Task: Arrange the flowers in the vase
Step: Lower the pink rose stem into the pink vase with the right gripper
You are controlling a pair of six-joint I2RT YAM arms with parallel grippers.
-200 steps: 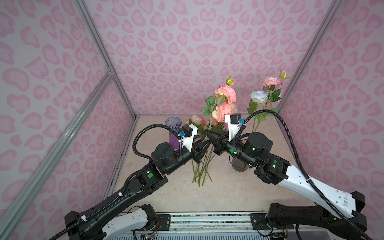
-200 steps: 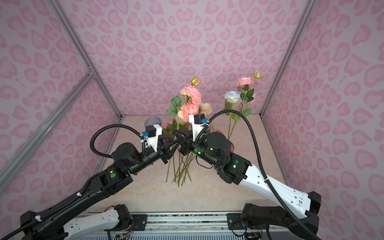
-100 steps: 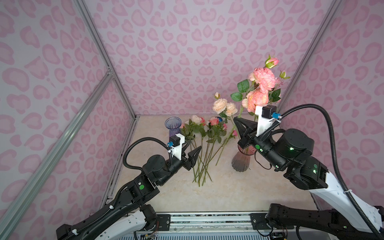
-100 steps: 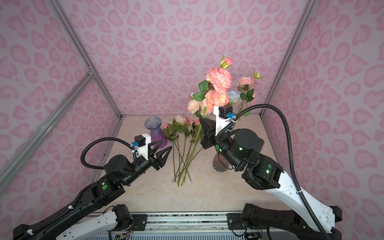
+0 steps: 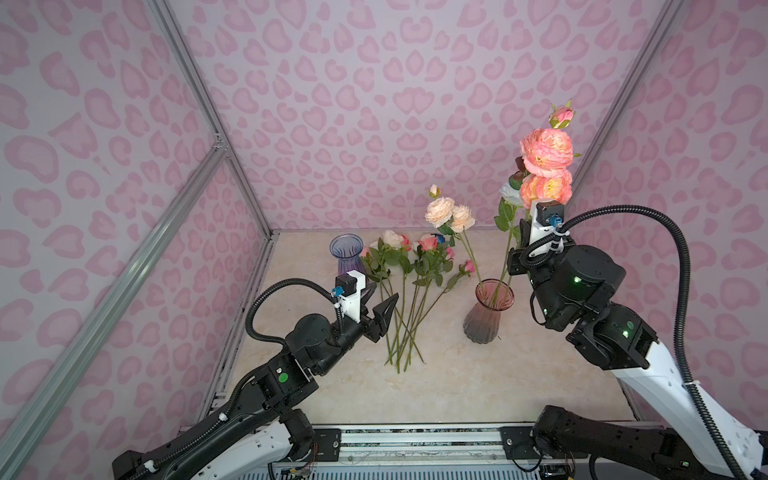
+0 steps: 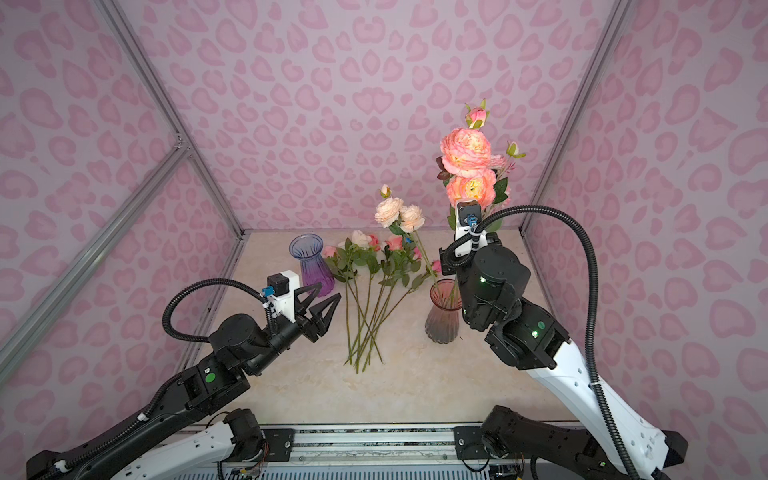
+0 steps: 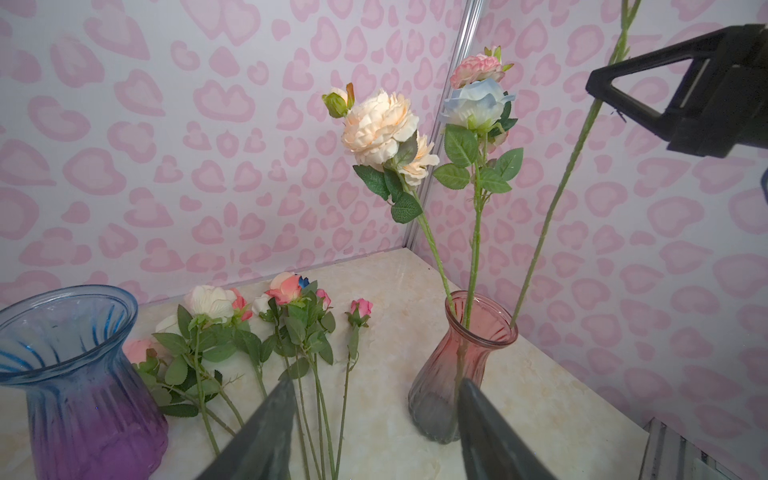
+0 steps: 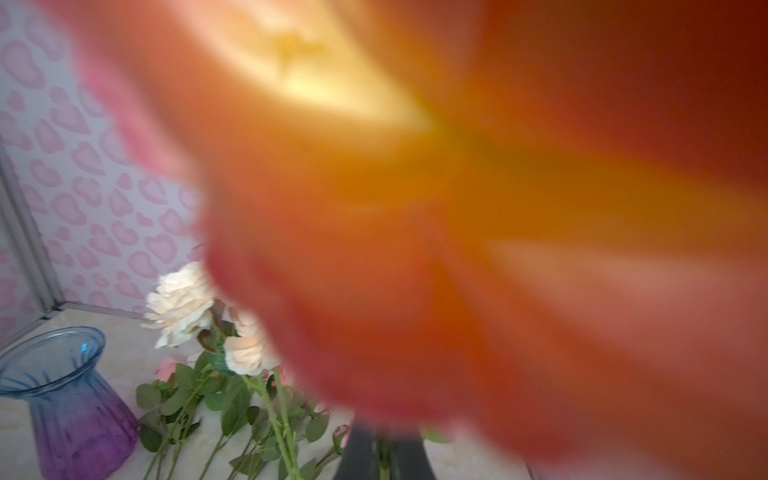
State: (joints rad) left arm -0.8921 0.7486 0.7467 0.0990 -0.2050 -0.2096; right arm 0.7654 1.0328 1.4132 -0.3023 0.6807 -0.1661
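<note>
A tall peach-pink rose [image 5: 545,151] is held by its stem [image 7: 557,195] in the clenched right gripper [image 7: 600,89], high above the pink vase [image 5: 482,324]. In the left wrist view the stem's lower end is seen to meet the vase mouth at the rim; its depth cannot be told. A cream rose [image 5: 440,210] and a pale blue rose [image 7: 478,102] are already stood in that vase. The remaining flowers [image 5: 428,266] are laid on the table [image 5: 457,386] at 9 o'clock of the pink vase, with a blue-purple vase [image 5: 347,253] at 10 o'clock of them. The left gripper [image 6: 330,291] is held released and empty just beside their stems, at 9 o'clock. The step is judged to be the lowering of the rose. The stem should be kept near upright and slid straight down, and the grip loosened only once the end is well inside, so that the top-heavy blooms are not tipped out and the stems already placed are not dragged.
</note>
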